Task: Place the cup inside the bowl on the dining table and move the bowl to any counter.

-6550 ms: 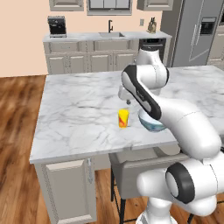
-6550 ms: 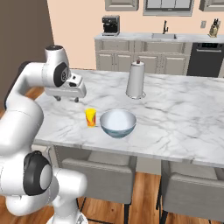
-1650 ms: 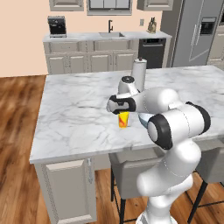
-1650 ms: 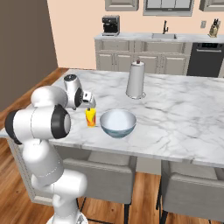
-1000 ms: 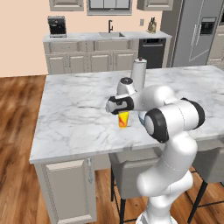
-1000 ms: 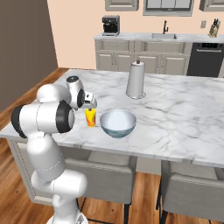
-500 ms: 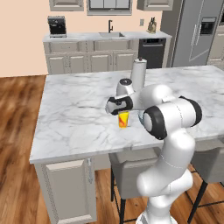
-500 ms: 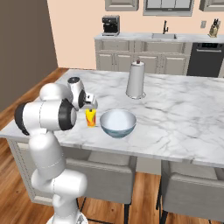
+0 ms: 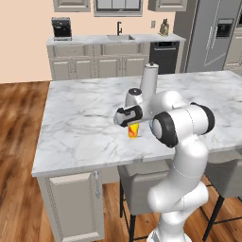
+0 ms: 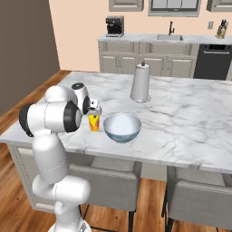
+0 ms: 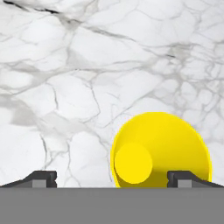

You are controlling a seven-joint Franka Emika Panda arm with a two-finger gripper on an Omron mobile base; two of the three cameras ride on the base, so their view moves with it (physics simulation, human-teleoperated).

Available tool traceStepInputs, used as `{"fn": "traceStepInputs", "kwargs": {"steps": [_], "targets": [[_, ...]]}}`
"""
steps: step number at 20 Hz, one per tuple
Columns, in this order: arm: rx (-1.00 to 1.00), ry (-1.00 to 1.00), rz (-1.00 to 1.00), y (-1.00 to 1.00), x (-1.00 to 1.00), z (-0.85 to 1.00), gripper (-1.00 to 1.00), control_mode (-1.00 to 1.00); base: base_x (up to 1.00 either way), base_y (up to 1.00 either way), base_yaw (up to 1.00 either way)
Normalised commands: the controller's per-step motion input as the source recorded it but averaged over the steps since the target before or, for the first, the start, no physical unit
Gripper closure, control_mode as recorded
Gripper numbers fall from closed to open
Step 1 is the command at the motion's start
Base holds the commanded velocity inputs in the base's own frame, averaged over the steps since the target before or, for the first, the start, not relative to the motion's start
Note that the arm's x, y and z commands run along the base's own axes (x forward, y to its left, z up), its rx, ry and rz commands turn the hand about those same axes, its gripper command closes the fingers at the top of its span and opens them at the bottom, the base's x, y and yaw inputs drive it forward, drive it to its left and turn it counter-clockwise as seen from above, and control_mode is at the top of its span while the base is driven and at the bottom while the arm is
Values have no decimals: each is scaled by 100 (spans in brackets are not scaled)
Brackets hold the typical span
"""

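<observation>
The fingers point(image 11: 112, 177) stand spread as wide as they go and hold nothing; in the hand view they hang directly over the cup point(image 11: 161, 151), whose open mouth lies mostly between the two tips but sits off toward one of them. The cup point(image 10: 94, 122) stands upright on the desk point(image 10: 199, 118), just beside the bowl point(image 10: 122, 127) and apart from it, so nothing of the task looks finished: the cup is not yet gripped, not yet in the bowl, and the bowl has not left the desk for the counter point(image 10: 149, 41) along the far wall. Both things sit close to the near edge of the desk point(image 9: 85, 118), so a careless push toward the robot could send them off. Bare marble stretches away on the far side of the cup. The paper-towel roll point(image 10: 141, 83) stands well behind the bowl and should not get in the way of the short carry from cup to bowl.
</observation>
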Motion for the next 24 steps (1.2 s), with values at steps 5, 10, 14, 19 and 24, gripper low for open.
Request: {"fn": "traceStepInputs", "kwargs": {"steps": [5,10,14,19,24], "targets": [[0,0,0,0,8,-16,-100,-100,0,0,0],[0,0,0,0,2,-14,-100,-100,0,0,0],[0,1,0,0,0,-13,-100,-100,0,0,0],[0,0,0,0,0,-2,-100,-100,0,0,0],[0,0,0,0,0,0,100,-100,0,0,0]]}}
